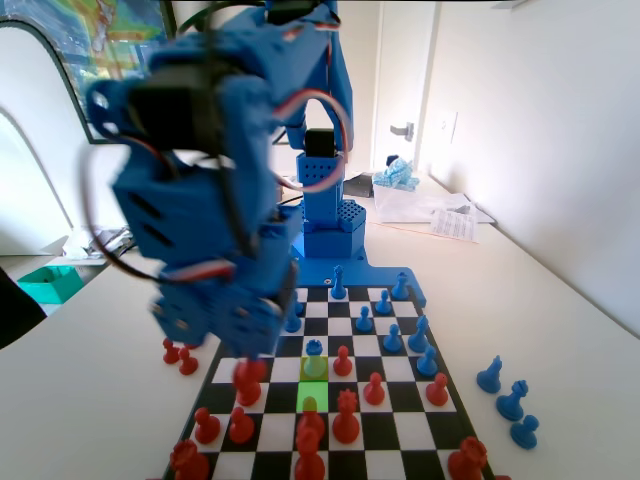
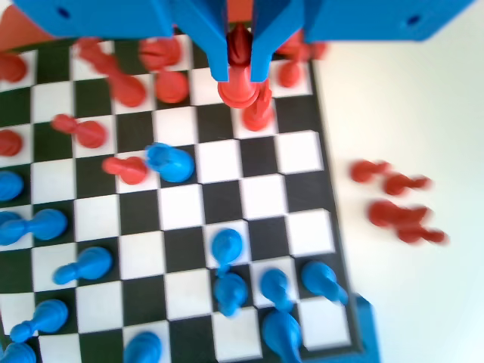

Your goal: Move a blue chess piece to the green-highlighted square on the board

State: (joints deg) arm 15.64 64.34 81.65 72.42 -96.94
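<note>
White table [image 1: 560, 330], board [image 1: 400, 432], jaws [image 2: 239, 76] clamping a red piece [image 2: 240, 85] (wrist view), blue chess piece [image 1: 314, 349] beside green-highlighted square [image 1: 311, 396] (fixed view)

Bright daylight is flooding the fixed view, washing out the pale wall and table [image 1: 560, 300] on the right, while the blue arm [image 1: 215, 200] close to the lens is looking large, dark and out of focus. The wrist view is smearing with motion blur, the red pieces [image 2: 397, 204] off the board [image 2: 249, 197] streaking most. The board's lines are bowing at that picture's edges.
</note>
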